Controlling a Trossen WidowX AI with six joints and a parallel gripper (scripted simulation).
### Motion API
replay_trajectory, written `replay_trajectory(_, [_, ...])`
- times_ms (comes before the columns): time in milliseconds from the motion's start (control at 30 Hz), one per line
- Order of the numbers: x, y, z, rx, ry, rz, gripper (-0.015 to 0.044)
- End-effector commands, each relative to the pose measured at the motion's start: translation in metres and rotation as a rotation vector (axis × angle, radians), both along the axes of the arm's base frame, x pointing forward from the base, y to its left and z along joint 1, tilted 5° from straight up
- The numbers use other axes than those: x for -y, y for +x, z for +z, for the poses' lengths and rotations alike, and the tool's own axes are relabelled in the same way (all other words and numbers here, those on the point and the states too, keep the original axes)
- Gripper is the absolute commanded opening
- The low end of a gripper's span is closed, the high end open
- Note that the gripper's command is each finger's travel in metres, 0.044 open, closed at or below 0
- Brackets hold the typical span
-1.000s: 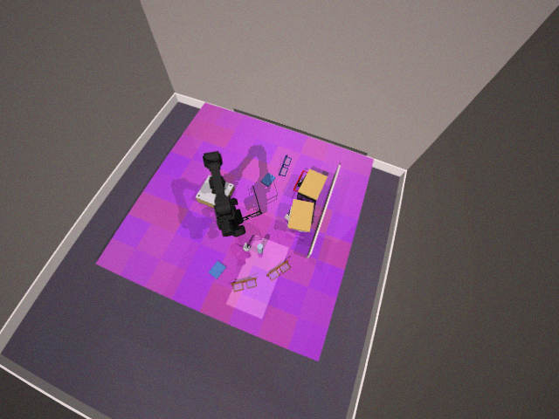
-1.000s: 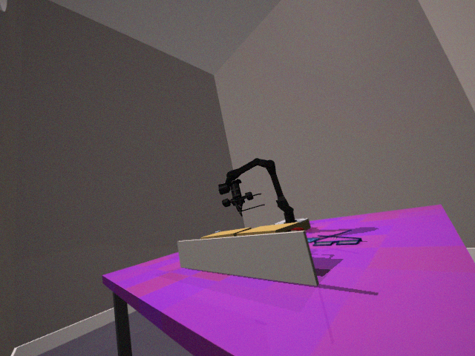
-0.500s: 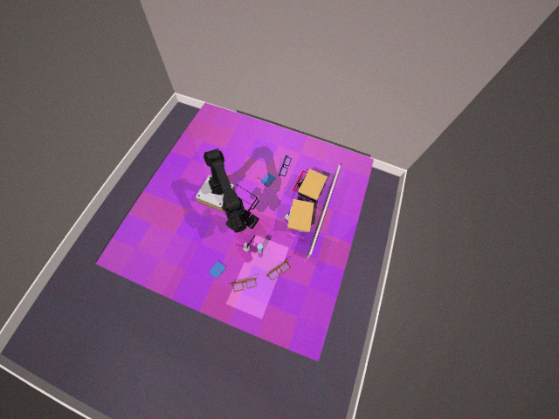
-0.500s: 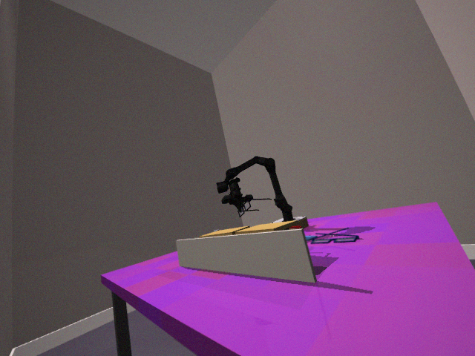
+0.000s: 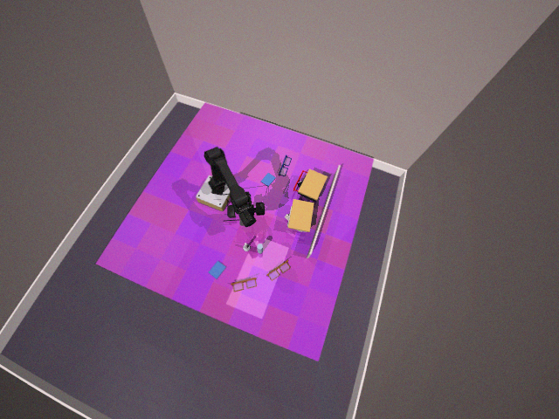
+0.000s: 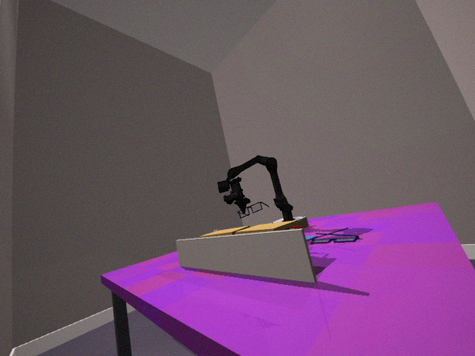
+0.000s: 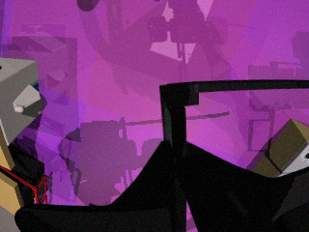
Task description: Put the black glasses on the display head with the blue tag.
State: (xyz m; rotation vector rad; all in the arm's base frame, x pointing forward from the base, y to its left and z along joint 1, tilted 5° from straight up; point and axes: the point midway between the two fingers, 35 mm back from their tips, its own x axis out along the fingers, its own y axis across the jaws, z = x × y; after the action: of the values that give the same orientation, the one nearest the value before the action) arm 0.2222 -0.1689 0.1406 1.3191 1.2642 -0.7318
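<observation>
Two display heads standing side by side off to one side of my hand; pale panel behind them, open air above both

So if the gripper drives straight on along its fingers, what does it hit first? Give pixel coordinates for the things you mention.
Probably the patterned table top (image 5: 157, 234) (image 6: 383, 314) (image 7: 111, 92), below the gripper (image 5: 245, 209) (image 6: 244, 211) (image 7: 172, 147); the black glasses (image 5: 231, 220) (image 6: 251, 209) (image 7: 246, 86) it holds might touch first. Depth is unclear.
</observation>
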Motion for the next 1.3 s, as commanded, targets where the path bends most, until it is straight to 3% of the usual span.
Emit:
replay_trajectory(0, [-0.008, 0.003, -0.002, 0.024, -0.051, 0.168, 0.0])
replay_trajectory(1267, [-0.077, 0.026, -0.018, 0.271, -0.4, 1.798, 0.0])
